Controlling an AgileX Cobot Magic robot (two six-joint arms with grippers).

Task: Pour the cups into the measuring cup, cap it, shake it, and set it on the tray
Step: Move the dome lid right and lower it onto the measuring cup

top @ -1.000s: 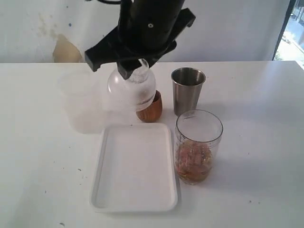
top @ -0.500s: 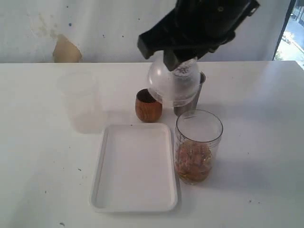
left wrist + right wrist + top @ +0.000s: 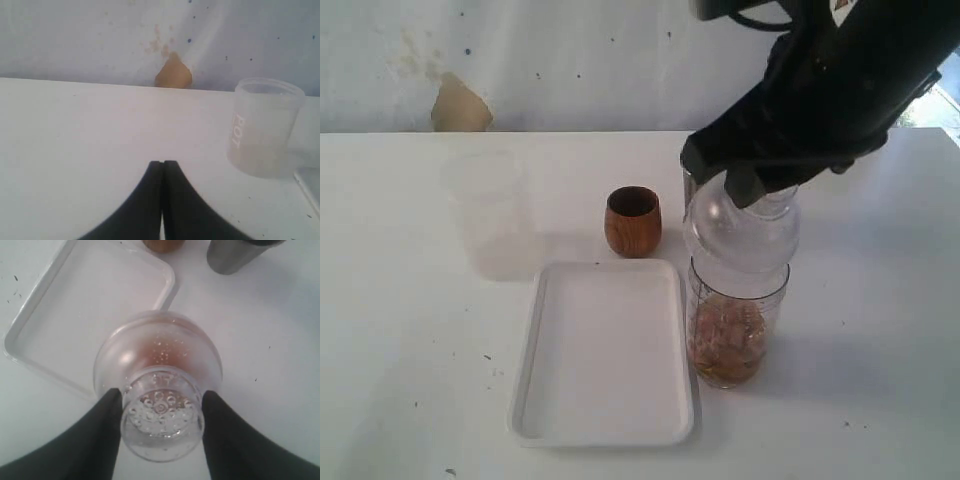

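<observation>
Lid (image 3: 740,235) over measuring cup (image 3: 735,345) of brownish contents

Right arm (image 3: 860,70): bulky housing, matte black all over, with blocky edges. A small white sticker (image 3: 840,8) with a touch of red sat near the top; its lettering was too small to read. A black cable (image 3: 752,17) curved alongside.

Right gripper (image 3: 760,190): carried on a wide, flat black bracket (image 3: 720,150). Its fingers (image 3: 95,440) were broad, smooth and black, narrowing to blunt tips.

Left gripper (image 3: 162,167): two plain black fingers (image 3: 145,200), slim at the tips and flaring outward in a curve toward the base.
</observation>
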